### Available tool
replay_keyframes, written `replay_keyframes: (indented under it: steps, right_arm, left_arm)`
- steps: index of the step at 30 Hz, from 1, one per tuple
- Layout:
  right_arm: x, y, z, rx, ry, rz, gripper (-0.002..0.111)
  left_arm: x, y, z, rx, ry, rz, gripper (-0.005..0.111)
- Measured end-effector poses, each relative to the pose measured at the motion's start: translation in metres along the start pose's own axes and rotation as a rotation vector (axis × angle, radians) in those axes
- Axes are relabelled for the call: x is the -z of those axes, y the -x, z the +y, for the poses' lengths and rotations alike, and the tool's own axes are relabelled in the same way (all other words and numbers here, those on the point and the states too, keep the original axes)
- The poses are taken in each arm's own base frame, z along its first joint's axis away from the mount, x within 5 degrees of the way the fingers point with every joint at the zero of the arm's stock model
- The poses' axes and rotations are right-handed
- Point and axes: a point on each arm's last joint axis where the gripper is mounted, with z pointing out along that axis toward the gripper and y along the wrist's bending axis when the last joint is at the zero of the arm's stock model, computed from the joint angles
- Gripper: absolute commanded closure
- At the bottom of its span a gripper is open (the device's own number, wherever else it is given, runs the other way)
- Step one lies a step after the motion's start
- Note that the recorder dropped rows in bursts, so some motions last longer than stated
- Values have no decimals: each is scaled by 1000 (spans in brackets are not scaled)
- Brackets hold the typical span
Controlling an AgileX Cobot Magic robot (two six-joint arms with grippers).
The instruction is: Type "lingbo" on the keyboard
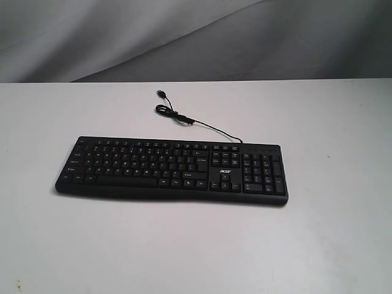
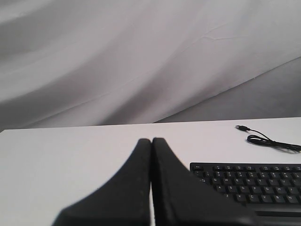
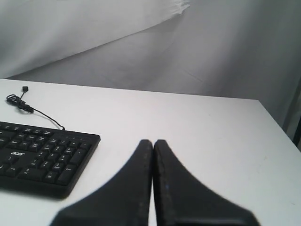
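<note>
Both pinched together, the left gripper (image 2: 151,140) and right gripper (image 3: 153,141) are flanking the keyboard (image 1: 171,166) lying crosswise between them.

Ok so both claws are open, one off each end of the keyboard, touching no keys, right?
Not open: both are shut. The left wrist view shows the left claw with its tips pressed together, and the right wrist view shows the same for the right claw. Each does sit off one end of the keyboard, touching no keys.
</note>
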Motion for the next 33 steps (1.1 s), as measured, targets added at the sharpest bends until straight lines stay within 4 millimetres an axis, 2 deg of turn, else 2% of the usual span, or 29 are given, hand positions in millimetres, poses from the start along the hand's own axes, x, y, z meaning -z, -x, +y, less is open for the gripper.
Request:
replay_keyframes:
  steps: [12, 33]
  right_arm:
    - [1, -10, -3, -27, -56, 107, 108]
    - [1, -10, -3, -41, -54, 114, 108]
  left_arm:
    - [0, 0, 0, 0, 0, 0, 106]
    - [0, 0, 0, 0, 0, 0, 106]
